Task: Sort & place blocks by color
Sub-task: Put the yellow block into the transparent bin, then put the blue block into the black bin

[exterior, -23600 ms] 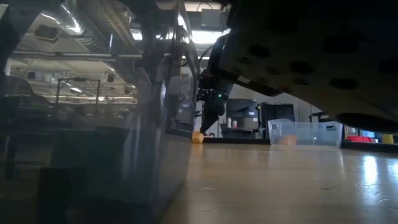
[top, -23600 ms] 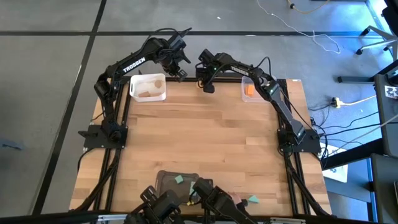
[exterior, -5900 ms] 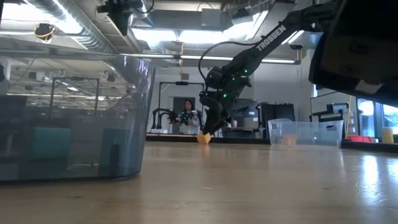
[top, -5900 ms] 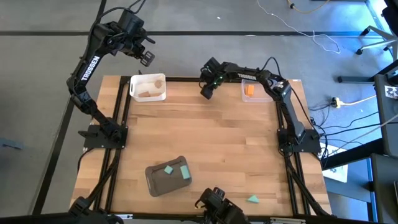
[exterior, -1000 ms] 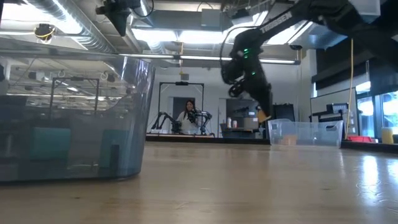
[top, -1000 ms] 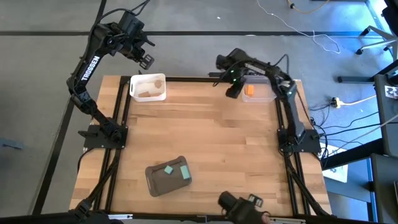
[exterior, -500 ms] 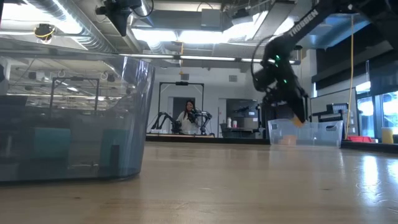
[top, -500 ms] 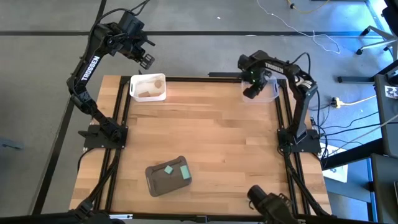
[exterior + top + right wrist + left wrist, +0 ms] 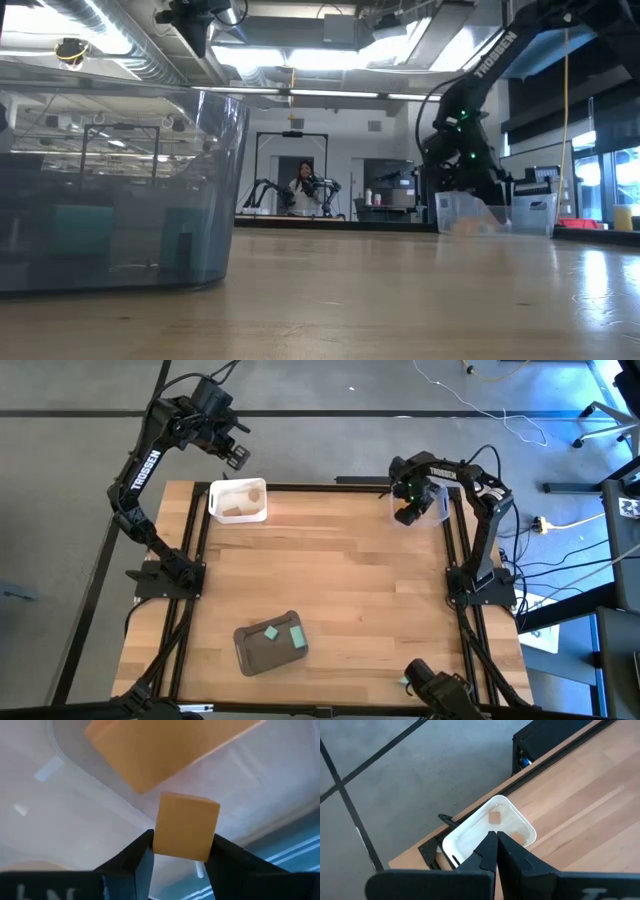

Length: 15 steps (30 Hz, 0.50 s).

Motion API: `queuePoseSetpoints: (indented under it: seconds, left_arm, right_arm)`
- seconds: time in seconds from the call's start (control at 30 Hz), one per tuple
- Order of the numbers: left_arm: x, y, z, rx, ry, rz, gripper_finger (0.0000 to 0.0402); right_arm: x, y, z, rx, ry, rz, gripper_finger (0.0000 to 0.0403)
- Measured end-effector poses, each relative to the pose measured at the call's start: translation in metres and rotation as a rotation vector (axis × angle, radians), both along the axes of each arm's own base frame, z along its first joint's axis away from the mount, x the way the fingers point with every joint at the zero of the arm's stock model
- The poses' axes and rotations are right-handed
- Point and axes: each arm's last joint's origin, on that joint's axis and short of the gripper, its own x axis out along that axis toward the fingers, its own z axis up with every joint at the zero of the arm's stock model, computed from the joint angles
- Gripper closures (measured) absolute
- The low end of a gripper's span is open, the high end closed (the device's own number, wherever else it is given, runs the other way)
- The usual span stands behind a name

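Right gripper (image 9: 177,851) has swung over the clear tray (image 9: 280,785), pinching an orange block (image 9: 186,826). Left gripper (image 9: 496,840) is closed, parked above the white tray (image 9: 470,832).

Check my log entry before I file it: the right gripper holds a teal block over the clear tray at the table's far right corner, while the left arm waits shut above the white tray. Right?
One thing is wrong: the block between the right gripper's fingers is orange, not teal, as the right wrist view shows. The rest stands: it is over the clear tray, and the left gripper waits shut above the white tray.
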Motion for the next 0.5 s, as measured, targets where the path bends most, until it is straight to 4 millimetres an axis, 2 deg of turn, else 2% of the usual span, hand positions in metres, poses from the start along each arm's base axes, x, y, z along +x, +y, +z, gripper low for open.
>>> queuePoseSetpoints:
  seconds: [0.33,0.5]
  left_arm:
    - [0.003,-0.002,0.0,0.002,-0.002,-0.016,0.0401]
    - [0.005,-0.004,0.0,0.002,-0.003,-0.027,0.0401]
  right_arm:
    - [0.001,-0.002,0.001,-0.005,-0.009,0.046,0.0203]
    - [0.005,-0.008,0.019,-0.006,0.008,0.046,0.0199]
